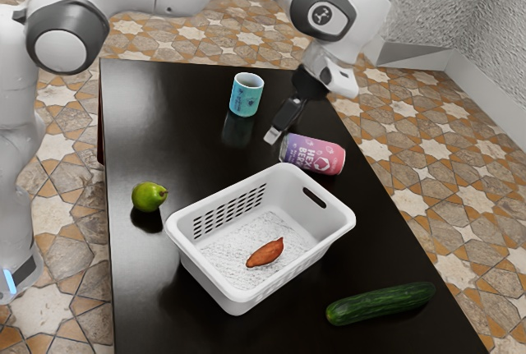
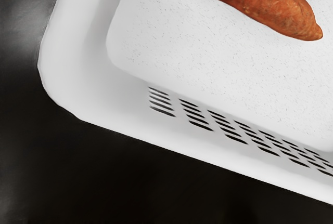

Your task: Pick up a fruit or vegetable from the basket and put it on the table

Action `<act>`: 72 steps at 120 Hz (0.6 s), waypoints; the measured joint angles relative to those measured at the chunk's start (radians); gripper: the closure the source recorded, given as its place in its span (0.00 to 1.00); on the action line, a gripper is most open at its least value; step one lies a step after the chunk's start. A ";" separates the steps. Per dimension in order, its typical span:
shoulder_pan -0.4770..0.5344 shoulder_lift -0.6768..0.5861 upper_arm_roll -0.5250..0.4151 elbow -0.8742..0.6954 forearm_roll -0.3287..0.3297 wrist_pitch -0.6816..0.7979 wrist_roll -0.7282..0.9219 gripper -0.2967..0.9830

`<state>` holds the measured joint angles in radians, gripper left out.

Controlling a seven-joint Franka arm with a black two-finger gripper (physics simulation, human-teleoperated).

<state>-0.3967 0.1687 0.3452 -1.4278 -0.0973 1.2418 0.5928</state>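
Here the pincer (image 1: 274, 134) is held aloft; whether it's spread or pressed together can't be told! Lower than it, a sweet potato (image 2: 268, 7) is cradled in the basket (image 1: 212, 282).

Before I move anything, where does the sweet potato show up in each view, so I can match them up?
Exterior view: just below the picture's centre, the sweet potato lies on the floor of the white basket.
Wrist view: on that same floor, well clear of the slotted wall.
Shared landmark: the white basket, with rows of slots in its side.
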 joint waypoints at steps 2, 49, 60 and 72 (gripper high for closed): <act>0.000 0.000 0.001 -0.001 0.003 0.000 -0.019 0.23; 0.017 0.040 0.004 0.016 -0.025 0.100 -0.611 0.23; 0.024 0.034 0.016 0.016 -0.026 0.117 -0.716 0.23; 0.022 -0.013 0.047 0.004 -0.047 0.146 -0.818 0.23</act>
<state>-0.3750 0.1559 0.3921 -1.4238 -0.1439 1.3876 -0.2248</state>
